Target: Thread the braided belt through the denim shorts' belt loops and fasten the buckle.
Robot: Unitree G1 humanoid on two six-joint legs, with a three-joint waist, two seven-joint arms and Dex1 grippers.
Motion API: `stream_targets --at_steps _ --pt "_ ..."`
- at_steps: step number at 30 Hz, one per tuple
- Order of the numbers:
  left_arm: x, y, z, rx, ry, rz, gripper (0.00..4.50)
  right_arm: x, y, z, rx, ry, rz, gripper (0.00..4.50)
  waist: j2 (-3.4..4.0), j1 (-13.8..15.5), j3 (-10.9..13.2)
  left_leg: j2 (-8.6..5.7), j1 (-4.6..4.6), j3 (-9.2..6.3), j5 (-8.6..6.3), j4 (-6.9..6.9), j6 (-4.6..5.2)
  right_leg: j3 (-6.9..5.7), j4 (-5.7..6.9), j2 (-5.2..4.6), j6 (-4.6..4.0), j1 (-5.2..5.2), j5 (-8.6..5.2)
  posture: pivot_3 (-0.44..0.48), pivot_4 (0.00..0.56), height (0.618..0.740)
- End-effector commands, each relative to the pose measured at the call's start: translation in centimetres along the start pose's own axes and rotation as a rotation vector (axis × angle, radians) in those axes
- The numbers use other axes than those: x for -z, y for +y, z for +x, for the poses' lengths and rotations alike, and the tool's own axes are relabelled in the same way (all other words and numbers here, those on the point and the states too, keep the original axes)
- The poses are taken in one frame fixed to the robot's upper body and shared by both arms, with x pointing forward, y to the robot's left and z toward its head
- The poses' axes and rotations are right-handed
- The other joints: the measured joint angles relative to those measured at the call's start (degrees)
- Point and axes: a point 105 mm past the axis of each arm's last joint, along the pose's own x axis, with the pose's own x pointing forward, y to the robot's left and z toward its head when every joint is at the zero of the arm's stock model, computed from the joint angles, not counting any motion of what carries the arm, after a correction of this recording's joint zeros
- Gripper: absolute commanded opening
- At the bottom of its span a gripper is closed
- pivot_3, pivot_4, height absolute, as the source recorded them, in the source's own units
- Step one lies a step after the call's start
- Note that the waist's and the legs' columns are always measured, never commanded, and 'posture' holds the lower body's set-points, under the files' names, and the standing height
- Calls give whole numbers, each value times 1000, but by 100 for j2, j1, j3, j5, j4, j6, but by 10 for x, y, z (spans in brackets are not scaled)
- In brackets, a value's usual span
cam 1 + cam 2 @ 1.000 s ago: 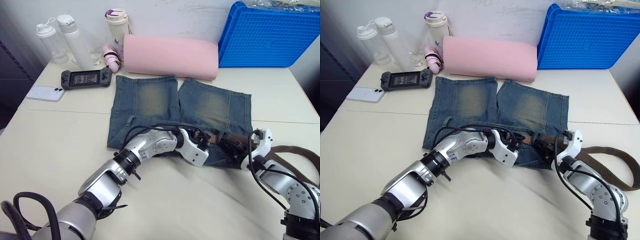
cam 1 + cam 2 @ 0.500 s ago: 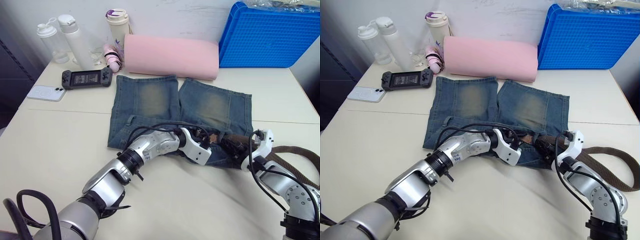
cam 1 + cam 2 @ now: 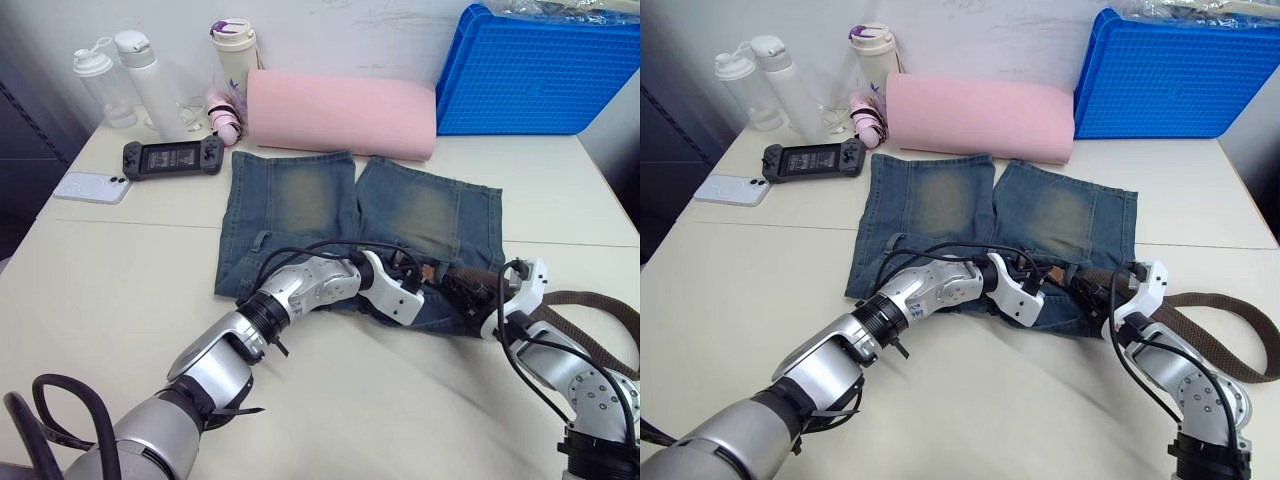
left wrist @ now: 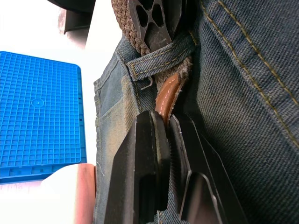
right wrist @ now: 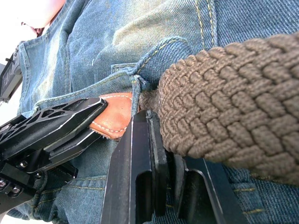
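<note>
Shorts [image 3: 360, 215], blue denim, lie flat on the tabletop [image 3: 120, 270], legs toward the pink roll [image 3: 340, 112], waistband toward the robot. Belt [image 3: 590, 315], brown braid, comes in from the robot's right and runs onto the right part of the waistband.

Left eye view: left tool [image 3: 425, 273] lies over the middle of the waistband; right tool [image 3: 470, 292] sits just beside it, near the right hip of the shorts. Behind the shorts: blue crate [image 3: 540, 70], 3 bottles, a black handheld console [image 3: 170, 156], a white phone [image 3: 90, 186].

Right eye view: same layout. Slack of the belt loops back on the tabletop to the right, well clear of the shorts. Buckle cannot be made out.

Left wrist view: left tool pressed together on the tan leather tip [image 4: 166, 95] of the belt. The tip pokes out from under 1 belt loop [image 4: 156, 58]; braid shows on the loop's far side, with the right tool's black finger over it.

Right wrist view: right tool closed on the braid, right at the same loop [image 5: 136, 95]. Leather tip [image 5: 112, 116] lies past the loop, between the left tool's fingers [image 5: 56, 123].

Status, as judged: the tip is through 1 loop on the right part of the waistband. How many loops it cleared on the way cannot be told. Left to do: draw the strap along, thread the remaining loops round the waistband, fasten the buckle. Early stage.
</note>
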Motion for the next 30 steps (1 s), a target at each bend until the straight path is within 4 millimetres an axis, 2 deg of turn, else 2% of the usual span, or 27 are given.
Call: stream_targets --at_steps 1,3,5,7,9,11,12,16,18,21,22,23,25,29,30 --pt "7 -2 -4 13 16 -26 115 -15 9 -11 -67 -76 29 0 0 3 0 0 0 0 0 0 0 0 0 0 0 0 0 0 150 740" --pt "7 7 -4 4 13 -22 0 -30 21 -25 -138 -110 7 856 2 9 2 0 -1 0 0 -2 0 0 0 0 0 -1 0 0 150 740" --pt "6 13 -3 8 15 -14 0 -40 32 -37 -191 -109 -48 1466 5 13 4 -3 -8 0 -1 -2 1 0 -4 -2 0 -5 0 0 150 740" --pt "6 16 -3 15 16 -7 0 -44 42 -45 -223 -94 -106 2489 6 5 5 -4 -9 3 -3 -1 5 0 -7 -3 0 -5 0 0 150 740" --pt "7 19 -3 35 19 -1 0 -46 56 -57 -269 -51 -249 3293 4 5 7 2 -9 5 -3 -1 5 -1 -7 0 0 -4 0 0 150 740" --pt "7 19 -5 72 24 9 0 -41 67 -65 -313 12 -352 3293 4 2 8 3 -8 9 -3 -4 6 -1 -10 1 1 -4 0 0 150 740" --pt "6 20 -6 91 21 18 0 -30 70 -65 -318 82 -451 3293 0 1 10 3 -9 9 -4 -3 6 -1 -10 1 1 -5 0 0 150 740" --pt "4 27 -10 108 19 35 0 0 68 -58 -316 260 -657 3293 -8 -3 14 5 -8 18 -5 0 9 -2 -12 1 1 -5 0 0 150 740" --pt "4 35 -14 107 25 43 0 12 53 -48 -255 310 -709 3293 -14 -2 18 6 -8 18 -5 3 9 -3 -12 1 1 -5 0 0 150 740" --pt "9 52 -25 99 57 53 0 26 19 -28 -122 356 -794 3293 -18 6 20 4 -9 18 -5 4 9 -3 -12 0 1 -5 0 0 150 740" --pt "10 57 -28 96 64 53 0 28 9 -23 -77 365 -823 2902 -18 3 20 2 -10 17 -5 4 9 -3 -12 -1 1 -6 0 0 150 740" --pt "10 63 -33 86 70 57 0 30 2 -20 -47 375 -831 2758 -18 1 20 3 -10 17 -5 4 9 -3 -11 -1 1 -7 0 0 150 740" --pt "11 70 -39 74 77 62 0 34 -7 -17 -22 399 -826 1955 -17 -11 20 4 -7 17 -5 5 8 -3 -11 -1 1 -7 0 0 150 740" --pt "13 82 -57 69 92 89 0 51 -27 -21 9 522 -808 34 -27 -10 14 6 -3 16 -4 9 7 -4 -12 0 1 1 0 0 150 740" --pt "17 84 -63 78 113 89 0 54 -30 -22 6 550 -800 34 -31 -9 12 6 -3 16 -4 11 7 -5 -14 1 1 2 0 0 150 740"
